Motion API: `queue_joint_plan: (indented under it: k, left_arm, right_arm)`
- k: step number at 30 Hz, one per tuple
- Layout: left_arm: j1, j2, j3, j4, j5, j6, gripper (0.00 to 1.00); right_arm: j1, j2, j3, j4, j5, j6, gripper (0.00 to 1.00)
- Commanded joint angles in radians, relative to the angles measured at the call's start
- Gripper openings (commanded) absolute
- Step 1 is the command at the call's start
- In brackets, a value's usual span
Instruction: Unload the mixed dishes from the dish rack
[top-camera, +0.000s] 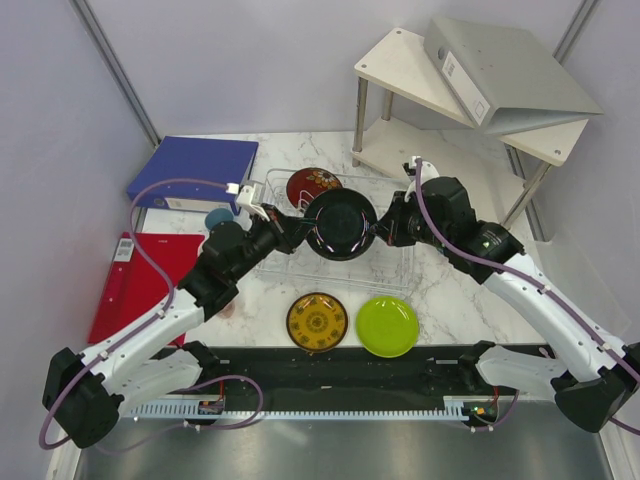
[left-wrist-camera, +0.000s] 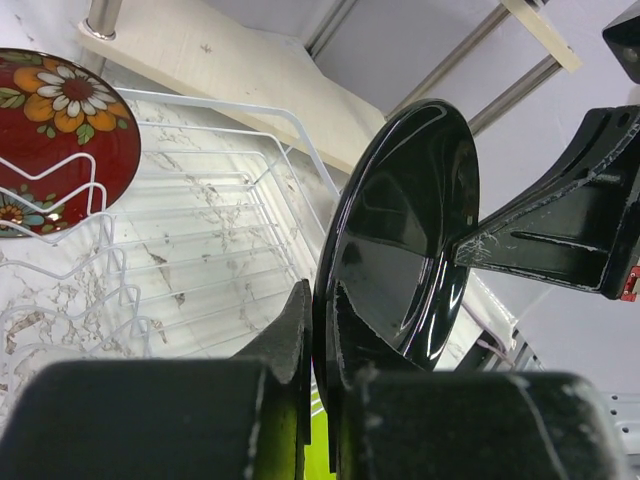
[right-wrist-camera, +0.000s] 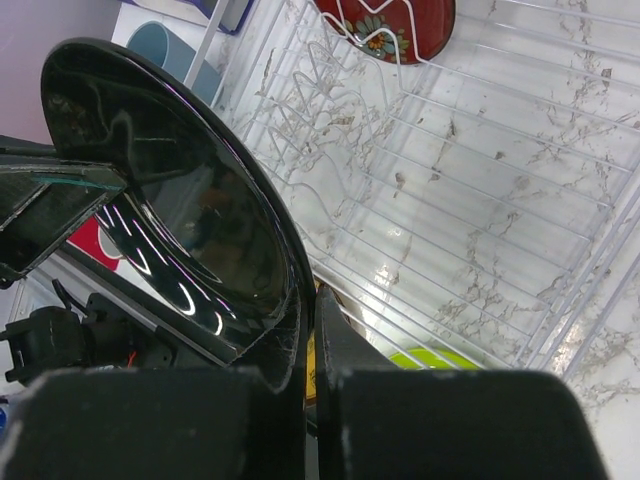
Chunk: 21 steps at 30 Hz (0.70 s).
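A glossy black plate (top-camera: 341, 224) hangs roughly flat above the wire dish rack (top-camera: 400, 274), held from both sides. My left gripper (top-camera: 301, 228) is shut on its left rim, and my right gripper (top-camera: 384, 229) is shut on its right rim. In the left wrist view the fingers (left-wrist-camera: 290, 335) pinch the plate (left-wrist-camera: 400, 230). In the right wrist view the fingers (right-wrist-camera: 335, 335) pinch it (right-wrist-camera: 180, 200). A dark red floral plate (top-camera: 313, 184) stands in the rack's far end. A yellow-brown patterned plate (top-camera: 317, 322) and a lime green plate (top-camera: 387, 326) lie on the table in front of the rack.
A light-blue mug (top-camera: 218, 217) stands left of the rack. A blue binder (top-camera: 195, 172) and a red folder (top-camera: 135, 280) lie at the left. A white two-tier shelf (top-camera: 400, 60) with a grey binder (top-camera: 510, 75) stands at the back right.
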<state>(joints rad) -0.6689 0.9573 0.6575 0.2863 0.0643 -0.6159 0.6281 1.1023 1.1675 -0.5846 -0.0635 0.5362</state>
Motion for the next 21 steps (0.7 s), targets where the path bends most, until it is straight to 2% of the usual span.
queue_joint_plan:
  k: [1, 2, 3, 5, 8, 9, 13, 16, 17, 21]
  left_arm:
    - [-0.001, -0.02, -0.007, 0.054, 0.042, -0.025, 0.02]
    - [0.0, -0.02, -0.006, 0.053, 0.058, -0.027, 0.02]
    - [0.0, -0.02, -0.004, 0.05, 0.065, -0.03, 0.02]
    - [0.003, -0.019, 0.013, 0.019, 0.094, -0.051, 0.02]
    - [0.003, 0.001, 0.068, -0.061, 0.171, -0.111, 0.02]
    - [0.003, 0.017, 0.086, -0.09, 0.208, -0.132, 0.02]
    - [-0.008, 0.052, 0.091, -0.17, 0.353, -0.188, 0.02]
    - [-0.087, 0.09, 0.087, -0.246, 0.301, -0.167, 0.02]
    - [-0.148, 0.103, 0.088, -0.259, 0.283, -0.157, 0.02]
    - [-0.262, 0.187, 0.1, -0.277, 0.256, -0.153, 0.02]
  right_arm:
    - [0.015, -0.027, 0.008, 0.04, -0.012, 0.008, 0.11]
    - [0.013, -0.036, 0.009, 0.04, 0.017, 0.005, 0.46]
    - [0.013, -0.041, 0.008, 0.035, 0.046, 0.007, 0.6]
    - [0.013, -0.067, -0.003, 0.028, 0.175, 0.027, 0.81]
    - [0.013, -0.116, -0.029, 0.019, 0.325, 0.025, 0.98]
    - [0.013, -0.127, -0.034, 0.012, 0.418, 0.021, 0.98]
    - [0.013, -0.202, -0.055, 0.019, 0.571, 0.008, 0.98]
    - [0.013, -0.231, -0.063, 0.035, 0.62, -0.002, 0.98]
    - [0.013, -0.232, -0.062, 0.042, 0.628, -0.01, 0.98]
    - [0.013, -0.226, -0.062, 0.043, 0.631, -0.015, 0.98]
